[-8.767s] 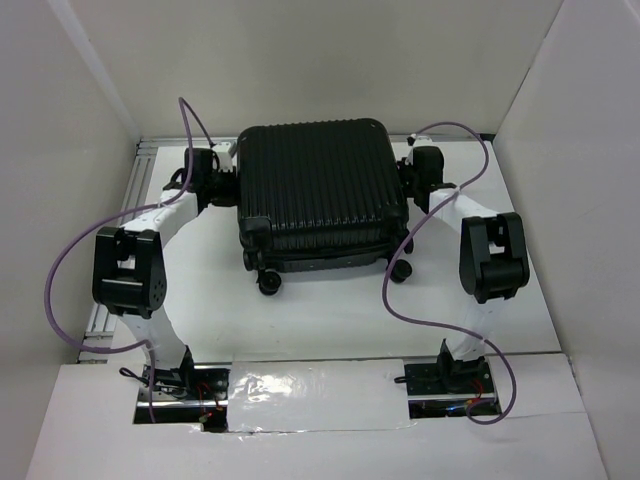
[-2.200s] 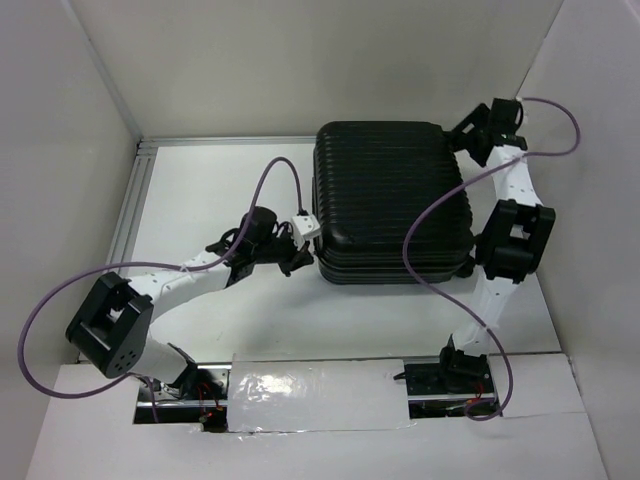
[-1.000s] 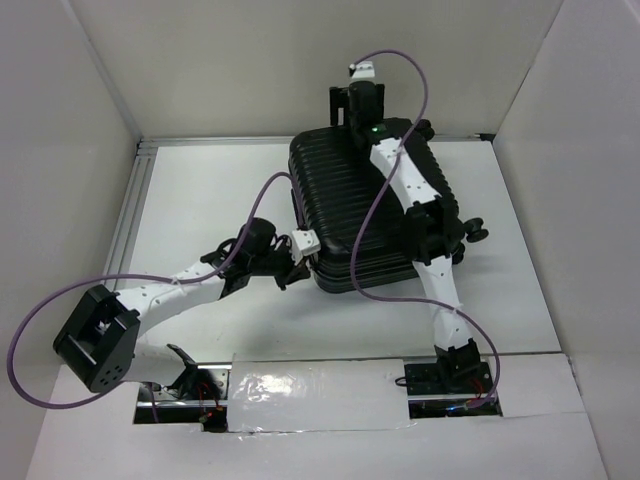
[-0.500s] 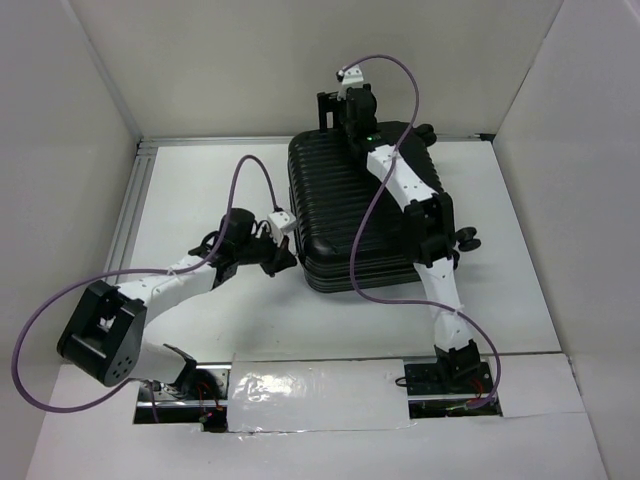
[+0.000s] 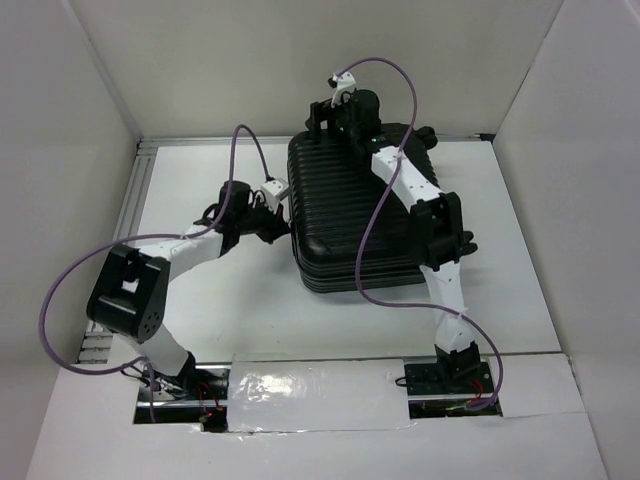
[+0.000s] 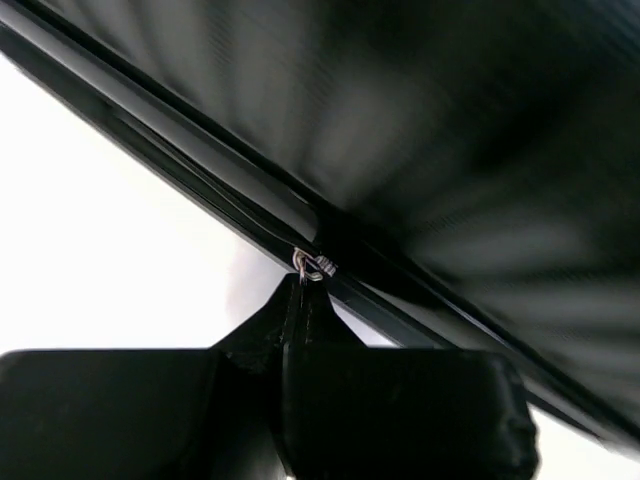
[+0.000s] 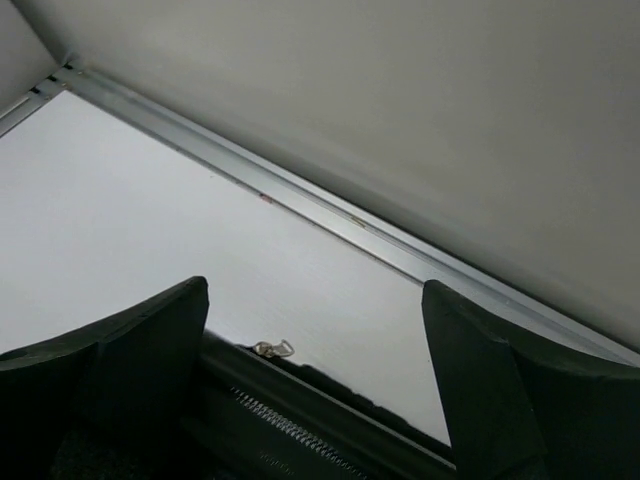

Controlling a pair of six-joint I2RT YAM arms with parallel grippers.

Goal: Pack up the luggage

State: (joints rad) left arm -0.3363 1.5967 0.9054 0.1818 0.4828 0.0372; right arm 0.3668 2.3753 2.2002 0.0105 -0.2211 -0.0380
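Luggage [image 5: 365, 215] lay closed on the worktop [image 5: 260, 310]. Your left end effector [image 6: 300, 300] pinched its zipper pull [image 6: 311, 266] — your right end effector [image 7: 315, 300] stood released.

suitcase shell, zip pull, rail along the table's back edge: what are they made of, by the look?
Black ribbed hard-shell suitcase: looks like moulded plastic, semi-gloss; the crisp ribs carry soft highlights.
Small silvery zip pull: likely metal; a thin ring with bright glints.
Grey rail along the table's back edge: probably extruded aluminium, matte; a straight, grooved profile.
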